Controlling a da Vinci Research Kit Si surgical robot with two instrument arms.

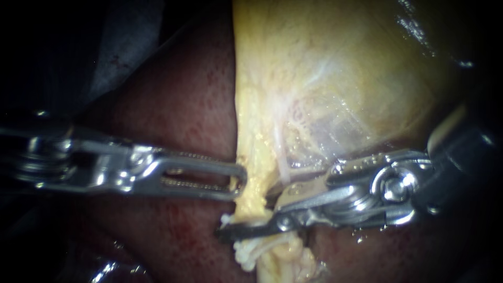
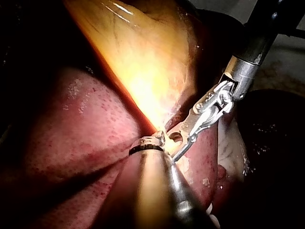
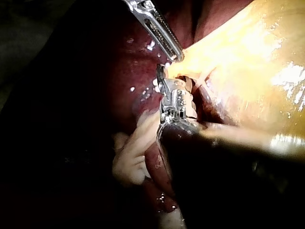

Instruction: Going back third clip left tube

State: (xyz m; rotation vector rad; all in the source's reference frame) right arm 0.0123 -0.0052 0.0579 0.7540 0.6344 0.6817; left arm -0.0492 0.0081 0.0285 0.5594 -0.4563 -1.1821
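Clip, white and knobbly, sits low on the yellow fatty tube, nearest the camera, where the tube runs down from the gallbladder. A second white nub shows just above it at the tube's edge; I cannot tell whether that is another clip. Nor can I tell which tube counts as the left one, since only this one stalk shows plainly.

The right instrument reaches across just above the clip with its pincer released. The dark lower half passes in front of the tube and the upper half slips behind it. A clear gap shows, so the tube lies between them ungripped. By my reading the pincer needs only to slide back toward its own side. Its tip must clear the tube's far edge without snagging the clip or the nub.

The left instrument lies level with its pincer clenched. Its tip touches the tube's fatty rim, likely steadying it; whether it nips a fold is hidden.

Beyond, the gallbladder rises pale and glistening, with dark red liver behind it on both sides.
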